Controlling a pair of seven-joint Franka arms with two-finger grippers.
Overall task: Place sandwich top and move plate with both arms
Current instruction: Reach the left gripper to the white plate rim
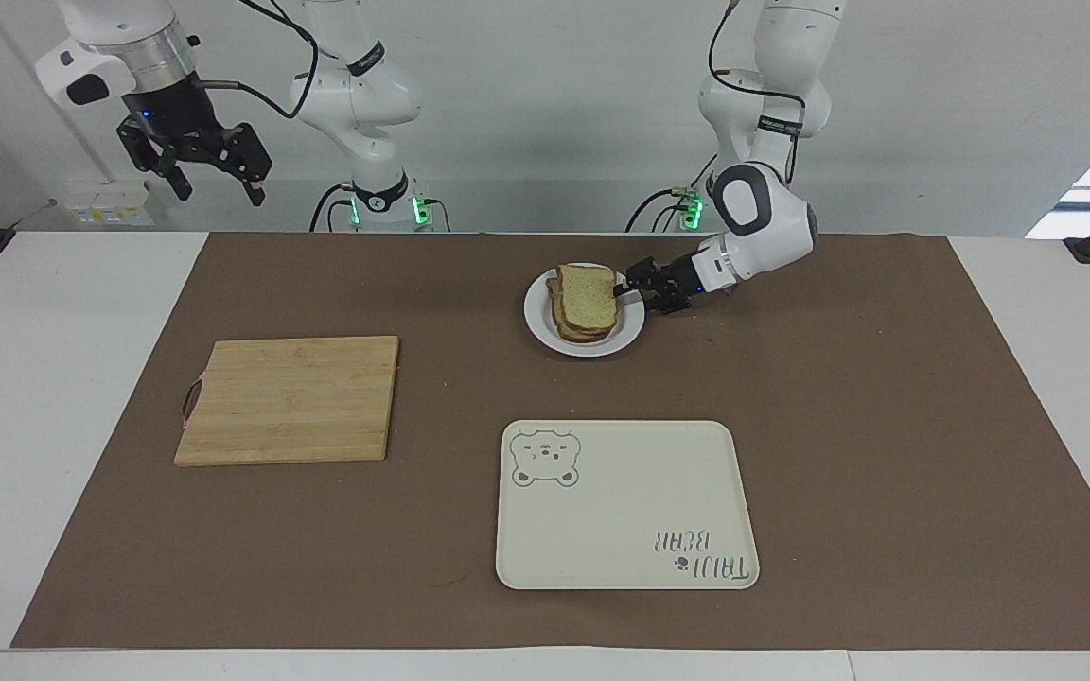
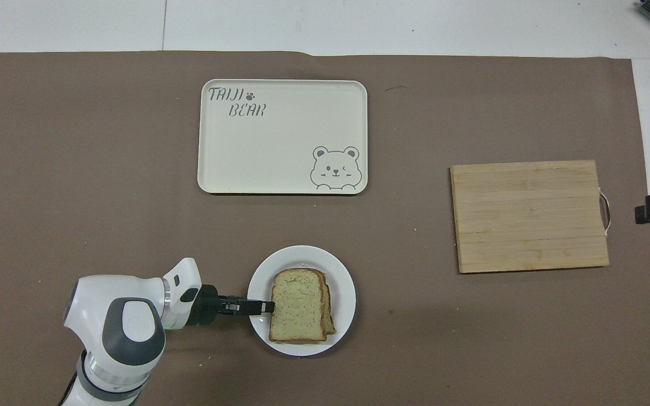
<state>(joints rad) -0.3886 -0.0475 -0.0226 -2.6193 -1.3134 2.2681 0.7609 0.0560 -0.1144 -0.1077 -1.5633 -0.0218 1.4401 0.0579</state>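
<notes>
- The sandwich top [image 1: 588, 288] [image 2: 298, 305], a pale speckled slice with a brown crust, lies uppermost on a small stack of bread on the plate [image 1: 541, 326] [image 2: 341, 270].
- The plate sits on the brown mat [image 1: 886, 426] [image 2: 77, 169] that covers the surface, nearer to the robots than the cream bear tray [image 1: 625, 506] [image 2: 282, 137].
- The left gripper [image 1: 633, 288] [image 2: 263, 306] is low at the plate's rim on the side toward the left arm's end of the surface, its fingertips reaching over the rim up to the edge of the bread stack.
- The left gripper's fingers are both above the rim, partly open and still closing; they have not closed on the plate.
- The wooden cutting board [image 1: 290, 399] [image 2: 530, 216] lies well apart from the plate, toward the right arm's end of the surface and a little farther from the robots than the plate.
- The right gripper [image 1: 216, 184] hangs high in the air, well apart from the plate, off the mat at the right arm's end of the surface, fingers spread wide with nothing between them; that arm waits.
</notes>
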